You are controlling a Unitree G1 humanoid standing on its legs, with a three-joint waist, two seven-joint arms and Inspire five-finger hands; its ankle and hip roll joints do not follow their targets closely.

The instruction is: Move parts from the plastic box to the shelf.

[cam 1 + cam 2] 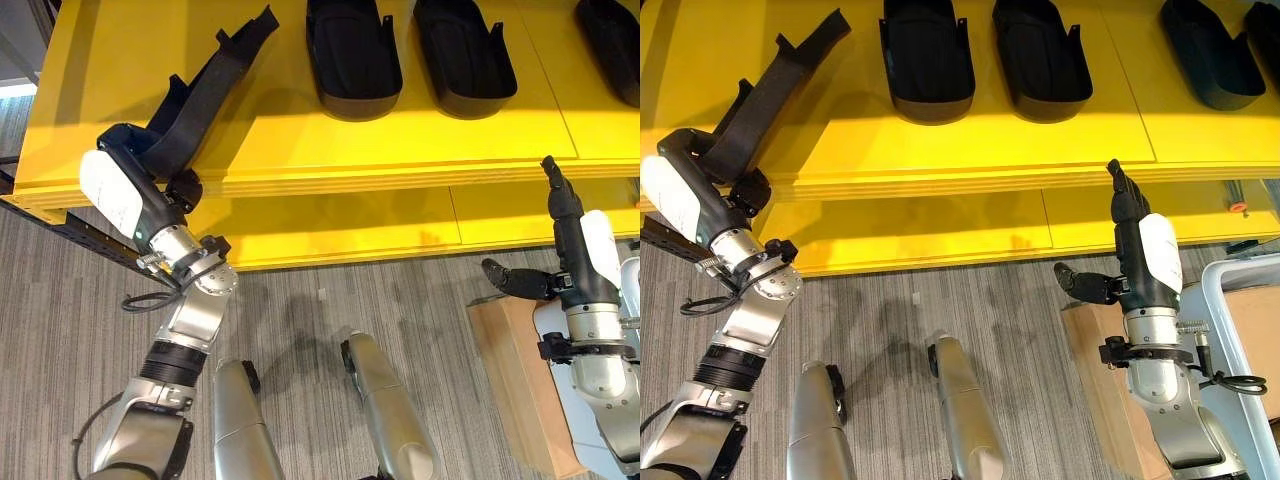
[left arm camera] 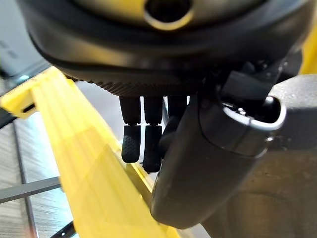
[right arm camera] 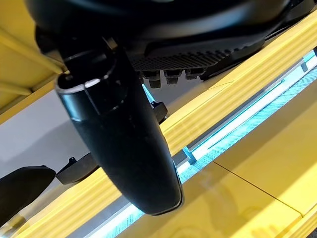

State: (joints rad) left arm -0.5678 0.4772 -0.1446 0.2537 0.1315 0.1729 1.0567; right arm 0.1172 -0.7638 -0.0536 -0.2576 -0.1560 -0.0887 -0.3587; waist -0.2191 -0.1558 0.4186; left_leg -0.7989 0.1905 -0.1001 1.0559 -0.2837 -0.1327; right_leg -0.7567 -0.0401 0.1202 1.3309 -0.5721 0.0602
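A long black part [image 1: 215,85] is held slanted over the yellow shelf [image 1: 400,140], its near end at the shelf's front left edge. My left hand [image 1: 135,150] is at that edge with its fingers curled round the part's near end; its fingers [image 2: 143,141] hang beside the yellow edge in the left wrist view. My right hand [image 1: 565,235] stands apart, low at the right in front of the shelf's lower tier. Its fingers are straight and point up, the thumb [image 1: 510,280] sticks out to the left, and it holds nothing.
Four black scoop-shaped parts [image 1: 352,55] [image 1: 463,55] [image 1: 610,35] lie in a row farther back on the shelf. A brown box [image 1: 520,390] stands on the grey floor by my right arm, with a white frame [image 1: 1230,300] beside it.
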